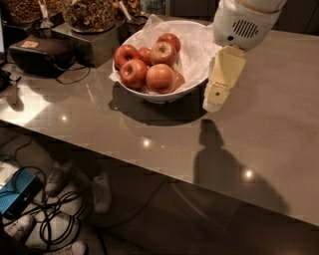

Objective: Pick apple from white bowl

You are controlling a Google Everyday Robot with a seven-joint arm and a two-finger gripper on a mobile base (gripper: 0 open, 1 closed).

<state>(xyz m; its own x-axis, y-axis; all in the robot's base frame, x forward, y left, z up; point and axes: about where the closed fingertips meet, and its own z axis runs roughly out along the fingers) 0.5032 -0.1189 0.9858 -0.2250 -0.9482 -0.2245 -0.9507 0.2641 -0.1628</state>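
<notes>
The white bowl [197, 60] stands on the grey table, lined with crinkled white paper. Several red apples are heaped in its left half; the front one [160, 78] is the nearest to me. My gripper [215, 102] hangs from the white arm housing at the top right. It points down just to the right of the bowl's rim, above the table. It holds nothing that I can see. Its tip is higher than the bowl's rim and apart from the apples.
Dark glass jars [89, 14] of nuts stand behind the bowl at the top left. A black device [39, 55] with a cable lies at the left. The table's front edge [149, 167] runs diagonally; cables and shoes lie on the floor below.
</notes>
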